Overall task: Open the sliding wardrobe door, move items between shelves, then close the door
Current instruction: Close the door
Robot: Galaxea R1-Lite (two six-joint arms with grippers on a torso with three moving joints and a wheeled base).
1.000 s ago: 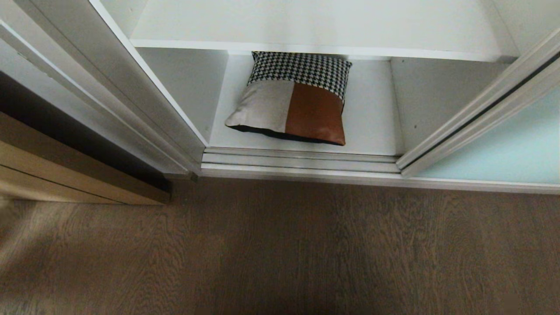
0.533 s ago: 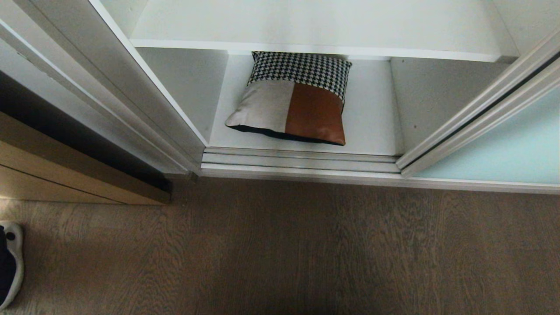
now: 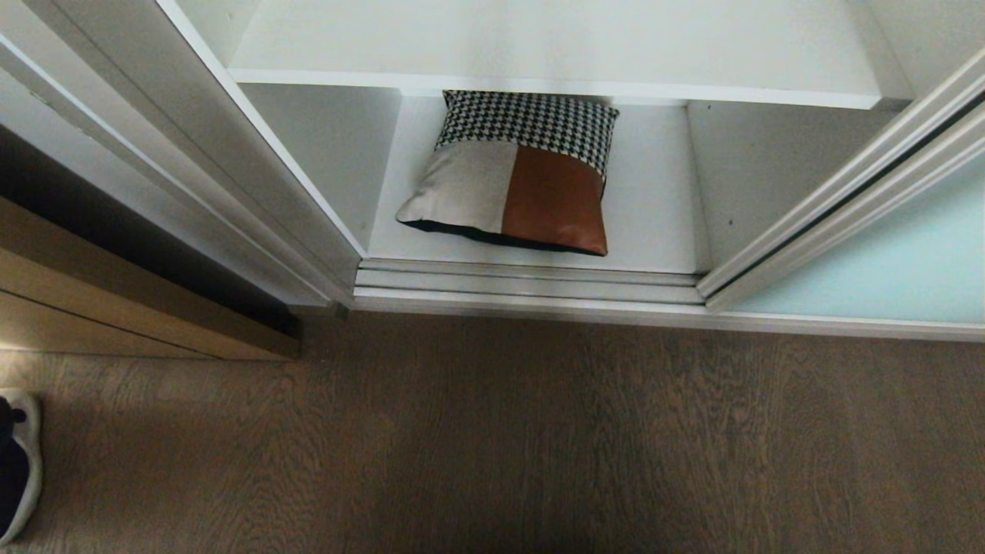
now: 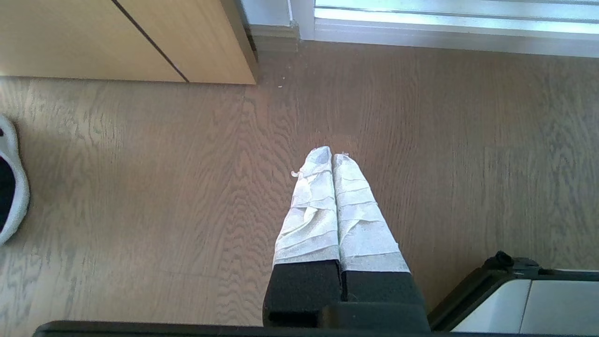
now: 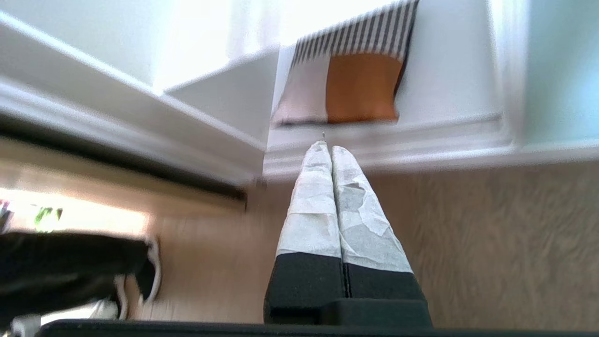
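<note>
The patchwork cushion [image 3: 515, 188] lies flat on the lowest white shelf [image 3: 654, 215], under another white shelf [image 3: 539, 46]. The sliding wardrobe door [image 3: 893, 269], pale blue-green glass in a silver frame, stands slid to the right, so the compartment is open. Neither arm shows in the head view. In the right wrist view my right gripper [image 5: 326, 149] is shut and empty above the floor, pointing at the cushion [image 5: 348, 84] beyond the door track. My left gripper [image 4: 332, 154] is shut, empty, hanging over the floor.
A silver door track [image 3: 531, 283] runs along the wardrobe's foot. A tan wooden door [image 3: 115, 308] stands at the left. A person's shoe [image 3: 15, 462] is on the grey-brown wood floor [image 3: 539, 446] at the far left. The robot's base corner [image 4: 524, 299] shows beside the left gripper.
A person's shoe has come into the head view at the lower left. The cushion, shelves and door have not moved.
</note>
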